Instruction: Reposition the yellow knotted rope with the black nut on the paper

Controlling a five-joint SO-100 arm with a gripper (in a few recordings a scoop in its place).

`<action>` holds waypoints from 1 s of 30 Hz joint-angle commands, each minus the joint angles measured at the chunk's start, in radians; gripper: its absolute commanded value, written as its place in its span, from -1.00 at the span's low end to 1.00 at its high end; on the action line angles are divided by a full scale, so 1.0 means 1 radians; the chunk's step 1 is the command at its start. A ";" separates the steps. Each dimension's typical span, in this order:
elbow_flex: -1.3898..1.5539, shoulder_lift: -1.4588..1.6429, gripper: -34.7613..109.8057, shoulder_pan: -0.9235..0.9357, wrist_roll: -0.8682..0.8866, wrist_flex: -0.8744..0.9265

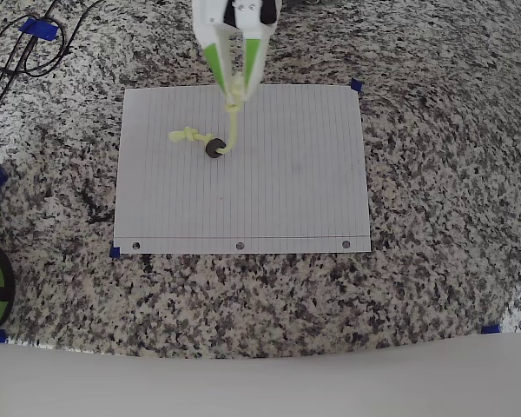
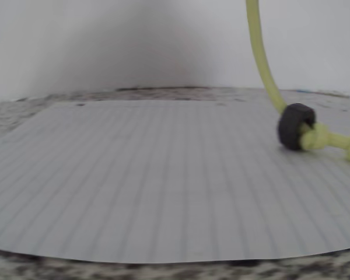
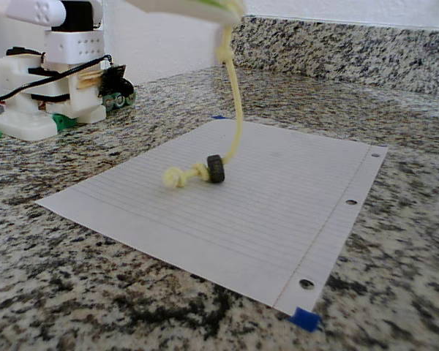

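Up near the top centre of the overhead frame, the fingers (image 1: 236, 85) are pinching one end of the yellow knotted rope (image 1: 231, 122) — it's hanging down to the black nut (image 1: 214, 148), which is resting on the paper (image 1: 286, 191) beside the rope's knotted tail, upper-left of the sheet's centre on the granite tabletop (image 1: 443, 174).

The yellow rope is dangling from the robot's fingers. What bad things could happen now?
The yellow rope is pinched only near its top knot by the gripper, so it might slip out and drop. The black nut and the far knot rest on the paper; dragging them could shift or wrinkle the sheet, though blue tape holds the corners. The nut might also slide along the rope when it moves.
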 commanded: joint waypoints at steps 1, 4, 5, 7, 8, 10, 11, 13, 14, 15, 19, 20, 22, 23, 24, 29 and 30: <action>0.029 0.014 -0.52 -0.034 0.158 -0.012; 0.061 0.003 -0.52 -0.060 0.311 0.003; 0.069 0.000 -0.52 -0.069 0.348 0.002; 0.077 -0.008 -0.52 -0.094 0.399 -0.003; 0.078 -0.011 -0.52 -0.106 0.428 0.000; 0.084 -0.015 -0.52 -0.133 0.465 0.002; 0.084 -0.017 -0.52 -0.147 0.485 0.005; 0.086 -0.020 -0.52 -0.170 0.517 0.005; 0.086 -0.023 -0.52 -0.183 0.531 0.005; 0.086 -0.026 -0.52 -0.190 0.551 0.011; 0.089 -0.015 -0.52 -0.233 0.598 0.032; 0.091 -0.011 -0.52 -0.242 0.606 0.038; 0.100 -0.006 -0.52 -0.253 0.606 0.034; 0.106 -0.003 -0.43 -0.253 0.606 0.029; 0.109 0.000 -0.24 -0.250 0.606 0.031; 0.124 0.026 0.43 -0.233 0.597 0.054; 0.124 0.029 0.49 -0.232 0.597 0.054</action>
